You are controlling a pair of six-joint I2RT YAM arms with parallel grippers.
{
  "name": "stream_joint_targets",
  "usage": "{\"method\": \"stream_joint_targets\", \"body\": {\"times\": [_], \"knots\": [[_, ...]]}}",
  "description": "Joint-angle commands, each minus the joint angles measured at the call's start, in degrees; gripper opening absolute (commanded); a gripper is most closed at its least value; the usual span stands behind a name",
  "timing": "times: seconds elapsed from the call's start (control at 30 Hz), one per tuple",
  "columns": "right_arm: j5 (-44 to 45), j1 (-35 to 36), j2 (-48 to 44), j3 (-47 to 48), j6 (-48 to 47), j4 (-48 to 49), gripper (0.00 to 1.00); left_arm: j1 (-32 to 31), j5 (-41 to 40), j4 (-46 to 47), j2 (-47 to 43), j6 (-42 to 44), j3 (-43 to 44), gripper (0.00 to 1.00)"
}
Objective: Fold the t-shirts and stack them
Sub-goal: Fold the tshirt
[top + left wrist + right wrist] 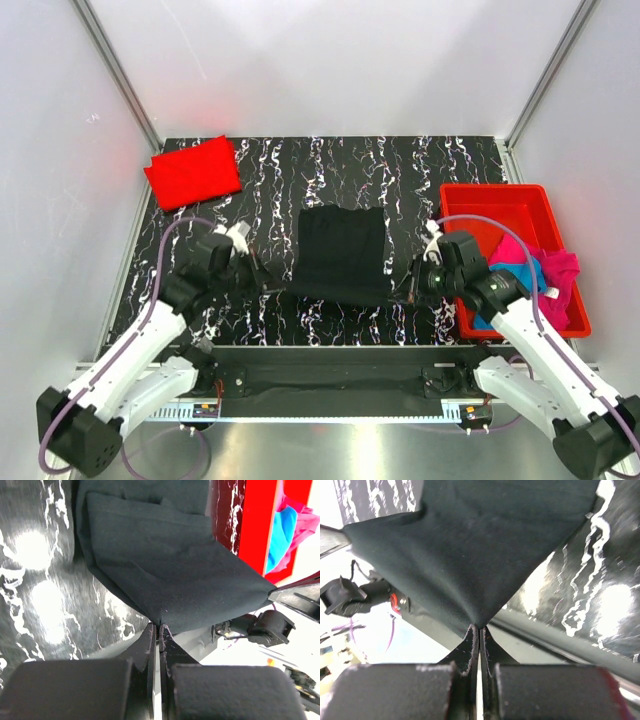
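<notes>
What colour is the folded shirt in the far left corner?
The folded cloth t-shirt is red; top view.

Just the backdrop stuff here: a rigid red rectangular plastic bin [495,188] sits on the right side, toward the near edge of the glossy black tabletop with white marble streaks [400,170]. Plain white enclosure walls [330,60] all round, with silver metal corner posts [120,75] at the far corners.

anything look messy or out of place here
Nothing damaged or spilled. Only the magenta t-shirt and bright blue t-shirt lie crumpled in the red bin, unlike the neatly folded red t-shirt at the far left.
</notes>
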Motion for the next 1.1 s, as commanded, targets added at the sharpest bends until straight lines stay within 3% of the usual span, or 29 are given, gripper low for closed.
{"method": "stream_joint_targets", "body": {"times": [0.0, 0.2, 0.37, 0.53, 0.87, 1.07], "knots": [[-2.8, 0.9, -3.0, -2.3, 2.3, -1.9, 0.00, 0.0, -1.1, 2.2, -3.6, -3.5, -3.9, 0.00], [1.3, 0.9, -0.2, 0.9, 2.0, -0.5, 0.00, 0.0, 0.0, 5.1, -1.1, -1.8, -3.1, 0.00], [10.6, 0.9, 2.8, 6.8, 1.6, -0.8, 0.00, 0.1, -7.8, -4.7, 6.3, 2.6, 9.3, 0.00], [16.9, 0.9, 9.6, 14.7, -0.9, -0.2, 0.00, 1.1, -9.4, -5.8, 14.7, 6.4, 22.3, 0.00], [23.1, 0.2, 24.3, 25.0, -5.3, 7.8, 0.00, 7.1, -2.0, 11.9, 29.7, 9.5, 32.0, 0.00], [24.7, -2.3, 29.4, 25.2, -4.7, 13.1, 0.00, 8.4, 3.4, 20.5, 40.7, 10.0, 37.6, 0.00]]}}
